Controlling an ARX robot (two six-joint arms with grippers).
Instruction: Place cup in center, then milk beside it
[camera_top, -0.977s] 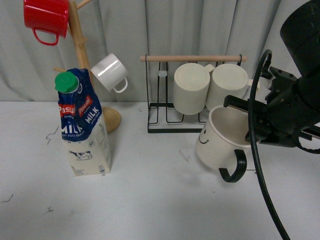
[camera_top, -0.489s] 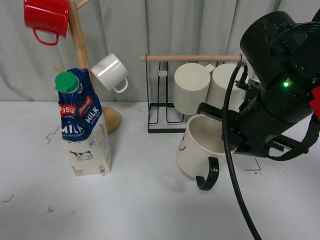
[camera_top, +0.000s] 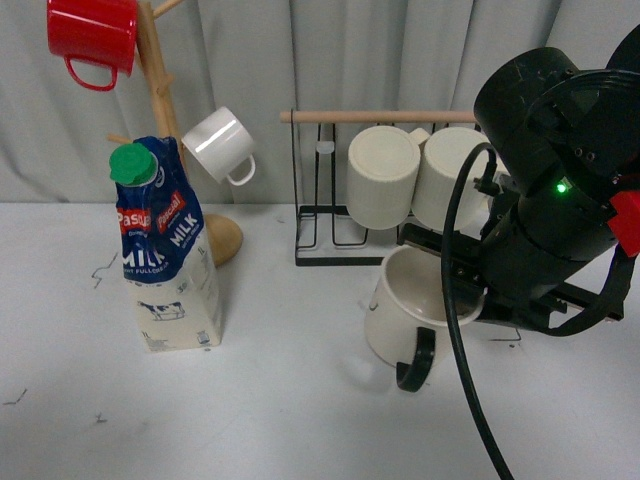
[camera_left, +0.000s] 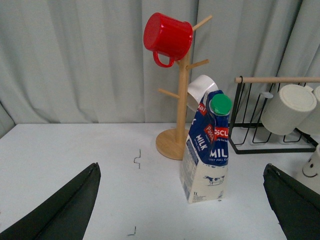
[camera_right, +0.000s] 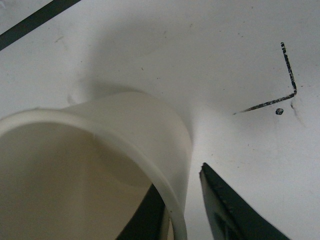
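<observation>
Right, status: the right gripper (camera_top: 455, 288) is slightly open and opening around the rim of the cup (camera_top: 392, 322). Its wrist view shows one finger (camera_right: 227, 210) outside the wall and the other inside, with the wall between them but not pinched. The cup is tilted, mouth up and toward the arm, with the black loop handle (camera_top: 416, 361) hanging on the near side. Its base is low over the table (camera_top: 300, 410); cannot tell if it touches. It sits right of the table's middle, just in front of the black wire rack (camera_top: 325, 215), which has two ribbed cream mugs (camera_top: 383, 176) hung on it.

Then the milk (camera_top: 168, 262): upright on the left of the table, green cap (camera_top: 133, 163) on, well apart from the cup, just in front of the round base of the wooden mug tree (camera_top: 158, 95). The tree carries a red mug (camera_top: 92, 35) up top and a small white mug (camera_top: 218, 142) on a lower peg.

As for the left gripper (camera_left: 181, 169), it's out of the front view. Its own camera shows both fingers spread wide, gripping nothing, with the carton visible beyond them
</observation>
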